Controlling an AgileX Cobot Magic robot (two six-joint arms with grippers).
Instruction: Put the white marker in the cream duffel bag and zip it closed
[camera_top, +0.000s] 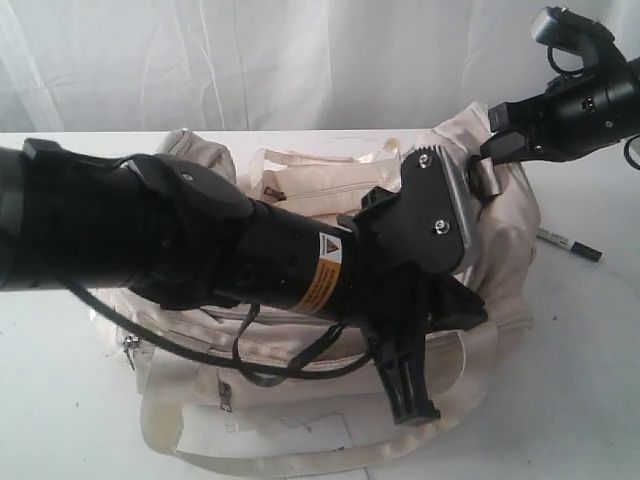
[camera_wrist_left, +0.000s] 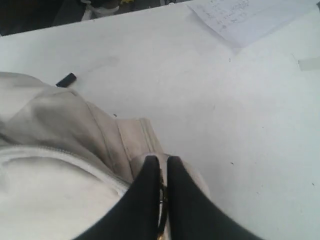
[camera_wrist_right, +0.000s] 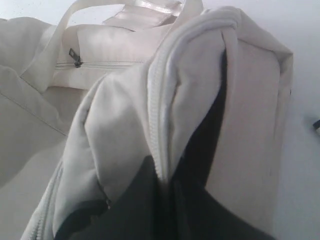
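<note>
At the near side, the left tool (camera_wrist_left: 161, 160) is clenched on the cream duffel bag (camera_top: 310, 185), pinching what looks like a small zipper pull, probably to work the zipper. At the bag's far right end, the right tool (camera_wrist_right: 165, 172) is clamped on the fabric ridge beside the zipper, likely to brace the soft bag. The white marker (camera_top: 568, 243) lies on the table (camera_top: 600, 380) just right of the bag, not yet inside.

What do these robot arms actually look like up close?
Both arms are thick black tubes. The left arm wears a yellow warning label, a grey metal plate and a looping black cable. Its jaws are slim, black and tapered. The right arm carries a camera.
</note>
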